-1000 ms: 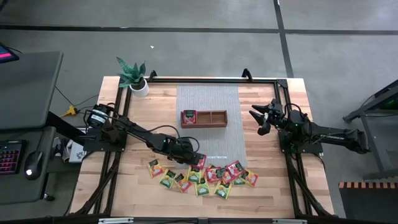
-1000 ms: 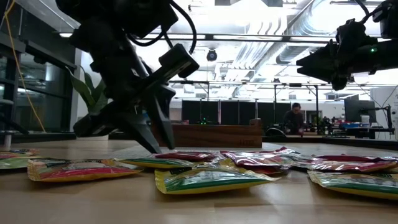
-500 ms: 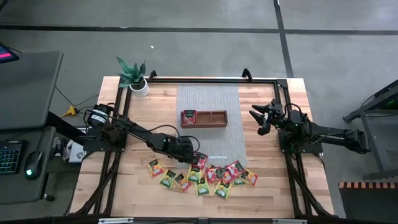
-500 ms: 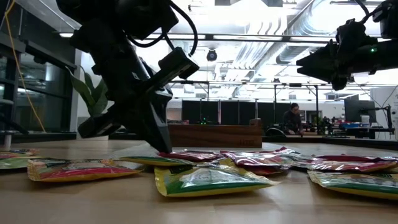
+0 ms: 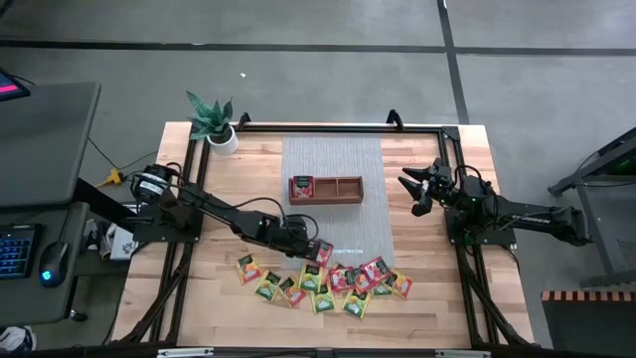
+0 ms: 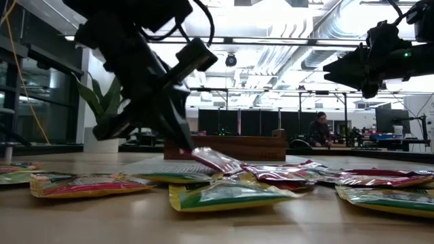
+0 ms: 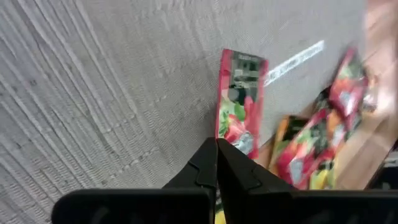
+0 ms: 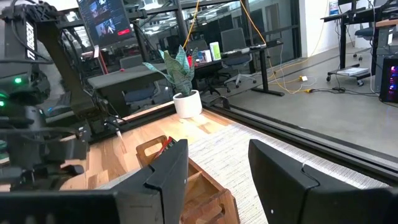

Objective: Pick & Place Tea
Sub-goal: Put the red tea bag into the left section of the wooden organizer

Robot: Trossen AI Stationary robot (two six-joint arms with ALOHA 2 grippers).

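Several red, yellow and green tea packets (image 5: pixel 328 278) lie in a heap on the table near its near edge. My left gripper (image 5: pixel 310 249) is over the far end of the heap and is shut on a red packet (image 7: pixel 237 99). In the low view that packet (image 6: pixel 218 160) slants up off the heap. The brown wooden tray (image 5: pixel 326 188) stands on the grey mat, with one red packet (image 5: pixel 301 186) in its left compartment. My right gripper (image 5: pixel 409 184) waits open in the air over the table's right side. My left gripper pinches the red packet by one edge (image 7: pixel 227 138) between its two fingertips, coming from above and from the table's left. The held end is raised; the packet slants down from the fingers, and its lower end (image 6: pixel 237 167) is over the grey mat, clear of the other packets.
A potted plant (image 5: pixel 213 123) stands at the table's far left corner. A grey mat (image 5: pixel 333 224) runs down the table's middle under the tray. A dark frame rail (image 5: pixel 338 127) lines the far edge. A person (image 6: pixel 317 130) sits far off in the room behind.
My left gripper has shut on a red packet at the heap's far end and risen a little. The packet's held end has come up off the pile, so it now slants where it lay flat.
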